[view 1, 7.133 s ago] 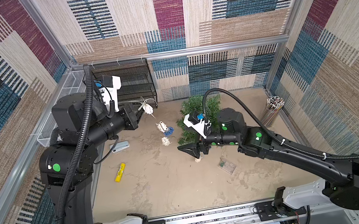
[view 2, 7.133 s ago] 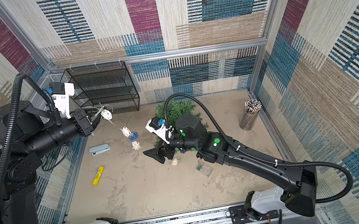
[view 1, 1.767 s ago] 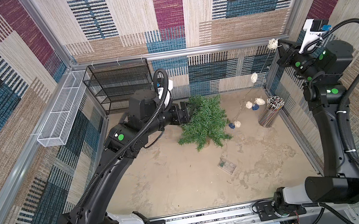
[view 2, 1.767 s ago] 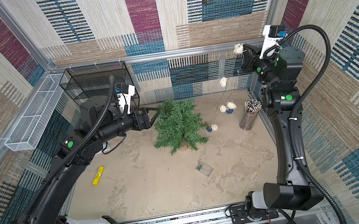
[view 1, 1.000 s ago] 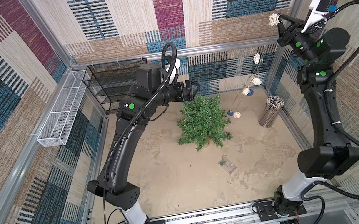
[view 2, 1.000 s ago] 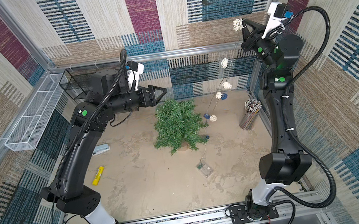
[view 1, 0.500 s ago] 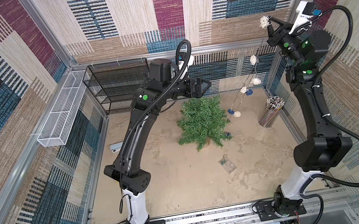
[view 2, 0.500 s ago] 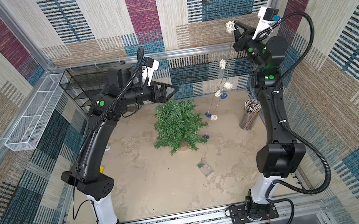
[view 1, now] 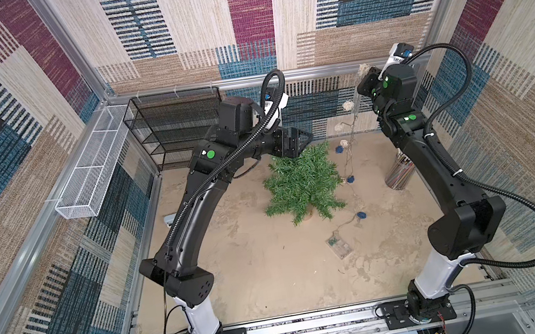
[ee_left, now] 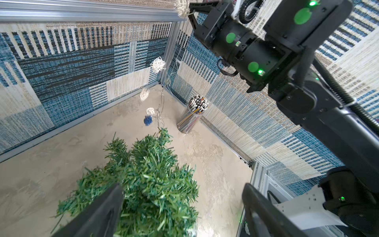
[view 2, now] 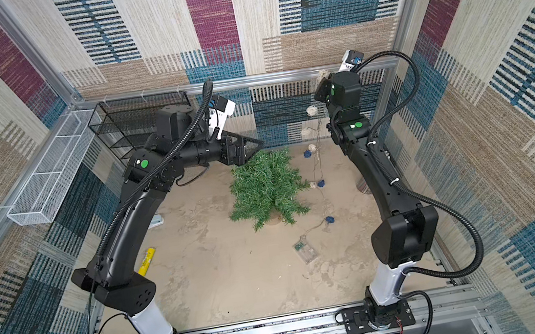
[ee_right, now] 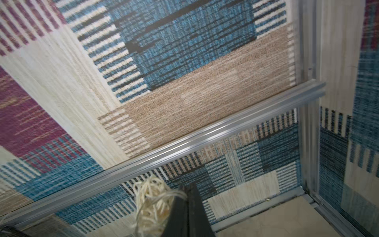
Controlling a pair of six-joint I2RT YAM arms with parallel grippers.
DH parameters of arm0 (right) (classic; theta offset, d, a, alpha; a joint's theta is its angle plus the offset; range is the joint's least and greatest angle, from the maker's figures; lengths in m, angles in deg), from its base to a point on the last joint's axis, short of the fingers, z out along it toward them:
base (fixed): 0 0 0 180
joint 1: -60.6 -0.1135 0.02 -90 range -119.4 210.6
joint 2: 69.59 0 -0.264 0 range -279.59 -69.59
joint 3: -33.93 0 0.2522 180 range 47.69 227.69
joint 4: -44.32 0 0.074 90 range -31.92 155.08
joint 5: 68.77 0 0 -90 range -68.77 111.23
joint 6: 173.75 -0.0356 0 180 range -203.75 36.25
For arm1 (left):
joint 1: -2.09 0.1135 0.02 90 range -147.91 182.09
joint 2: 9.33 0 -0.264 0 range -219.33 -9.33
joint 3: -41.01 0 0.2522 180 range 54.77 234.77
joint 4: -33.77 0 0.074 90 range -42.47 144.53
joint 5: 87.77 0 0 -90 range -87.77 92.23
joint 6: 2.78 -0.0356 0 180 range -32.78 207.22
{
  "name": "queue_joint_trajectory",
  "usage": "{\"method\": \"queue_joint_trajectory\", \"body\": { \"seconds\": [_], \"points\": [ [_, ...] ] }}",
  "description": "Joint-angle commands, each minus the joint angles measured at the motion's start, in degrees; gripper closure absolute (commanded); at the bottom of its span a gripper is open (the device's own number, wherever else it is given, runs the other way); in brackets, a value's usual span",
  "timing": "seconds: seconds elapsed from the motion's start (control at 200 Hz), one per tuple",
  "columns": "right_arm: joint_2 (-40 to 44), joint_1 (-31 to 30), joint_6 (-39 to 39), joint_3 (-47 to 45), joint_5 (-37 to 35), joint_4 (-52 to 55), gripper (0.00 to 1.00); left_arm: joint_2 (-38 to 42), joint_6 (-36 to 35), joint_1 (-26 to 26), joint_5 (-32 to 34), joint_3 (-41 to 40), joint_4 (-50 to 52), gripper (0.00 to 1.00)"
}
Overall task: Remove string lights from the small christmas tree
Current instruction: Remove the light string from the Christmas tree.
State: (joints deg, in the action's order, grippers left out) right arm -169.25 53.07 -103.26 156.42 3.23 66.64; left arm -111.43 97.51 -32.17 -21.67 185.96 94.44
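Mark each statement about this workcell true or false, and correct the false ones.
1. The right pincer is shut on the string lights, raised high near the back corner. True.
2. The left pincer grips the small christmas tree. False: it is open and holds nothing, close by the tree's top.
3. The battery box hangs in the air. False: it lies on the floor in front of the tree.
4. The tree stands on its base. True.
5. The cylinder of sticks lies tipped over. False: it stands upright by the side wall.
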Motion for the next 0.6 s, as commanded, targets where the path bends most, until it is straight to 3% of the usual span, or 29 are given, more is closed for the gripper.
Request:
{"method": "queue_joint_trajectory", "body": {
  "seconds": [0.0, 0.245, 0.596],
  "points": [
    [0.6, 0.4, -2.2, -1.8, -7.0, 1.9, 1.00, 2.2, -2.1, 0.0, 2.0, -2.0, -1.1, 0.07],
    [8.6, 0.1, -1.9, -9.2, -7.5, 1.9, 1.00, 3.7, -2.4, 0.0, 3.7, -3.4, -0.7, 0.07],
    [19.1, -6.2, 2.1, -16.4, -10.8, 4.6, 1.00, 5.7, -2.0, 0.0, 4.7, -6.4, -1.6, 0.07]
  ]
}}
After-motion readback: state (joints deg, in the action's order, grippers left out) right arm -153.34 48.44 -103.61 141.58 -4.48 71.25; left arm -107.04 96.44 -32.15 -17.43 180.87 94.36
